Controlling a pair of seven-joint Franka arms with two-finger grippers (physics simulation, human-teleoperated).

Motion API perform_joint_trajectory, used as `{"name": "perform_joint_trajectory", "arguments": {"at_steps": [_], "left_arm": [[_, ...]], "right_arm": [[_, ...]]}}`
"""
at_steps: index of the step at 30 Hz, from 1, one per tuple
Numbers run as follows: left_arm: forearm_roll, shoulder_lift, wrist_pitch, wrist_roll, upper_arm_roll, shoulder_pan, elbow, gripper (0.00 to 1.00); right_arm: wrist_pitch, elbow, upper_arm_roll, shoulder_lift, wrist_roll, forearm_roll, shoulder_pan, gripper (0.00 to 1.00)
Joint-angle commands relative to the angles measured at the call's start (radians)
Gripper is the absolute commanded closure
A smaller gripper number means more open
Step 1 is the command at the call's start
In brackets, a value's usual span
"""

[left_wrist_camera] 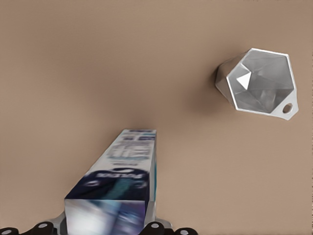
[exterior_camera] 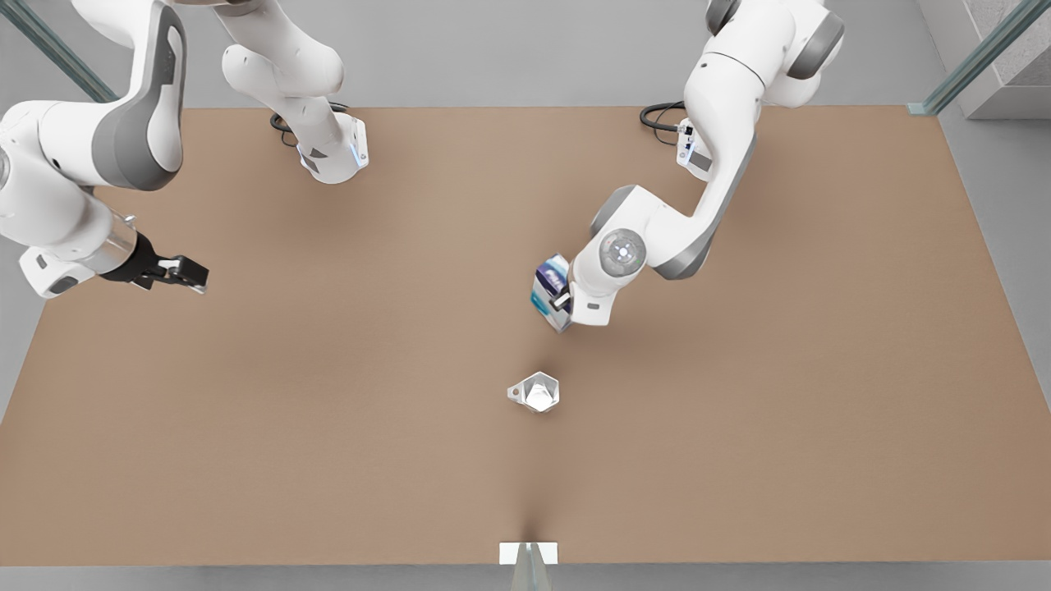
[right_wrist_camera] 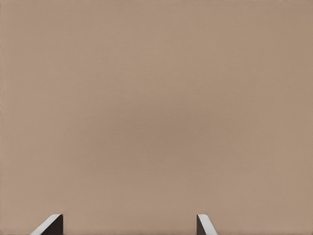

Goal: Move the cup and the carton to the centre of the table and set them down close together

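The left gripper grips the tilted carton near the table centre, just beyond the standing cup, likely to set it close beside. The right gripper waits open at the front view's left.

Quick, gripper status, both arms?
Left gripper: shut on the carton, near the cup.
Right gripper: open, holding nothing, waiting over the table.

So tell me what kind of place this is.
Most likely a simulated robot test bench, not a home or shop: a bare brown table on a plain grey floor. The left gripper holds the carton near the cup; the right gripper waits, open.
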Motion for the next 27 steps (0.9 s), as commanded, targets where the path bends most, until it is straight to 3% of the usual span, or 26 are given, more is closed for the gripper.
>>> {"name": "perform_joint_trajectory", "arguments": {"at_steps": [1,3,12,17,20,23,27], "left_arm": [[-0.005,0.001,0.0,0.0,0.0,0.0,0.0,0.09],[-0.005,0.002,0.0,0.0,0.0,0.0,0.0,0.0],[-0.01,-0.018,-0.021,-0.004,0.0,0.006,0.008,0.0],[-0.002,-0.073,-0.181,0.018,0.014,0.067,0.071,0.0],[0.108,-0.1,-0.36,0.682,0.014,0.337,0.15,0.0],[0.257,-0.125,-0.374,1.207,0.014,0.477,0.161,0.0],[0.257,-0.202,-0.358,1.203,0.083,0.503,0.149,0.0]], "right_arm": [[0.0,0.0,0.0,0.0,0.0,0.001,-0.006,0.0],[-0.003,-0.003,0.0,0.0,-0.006,0.001,-0.009,0.0],[-0.002,-0.002,0.0,0.003,-0.009,0.001,-0.009,0.0],[0.0,-0.002,0.0,0.005,-0.009,0.001,-0.009,0.0],[-0.003,0.0,0.0,0.003,-0.012,0.001,-0.009,0.0],[-0.003,0.002,0.0,0.005,-0.012,0.001,-0.011,0.0],[-0.002,0.0,0.0,0.005,-0.012,0.001,-0.009,0.0]]}}
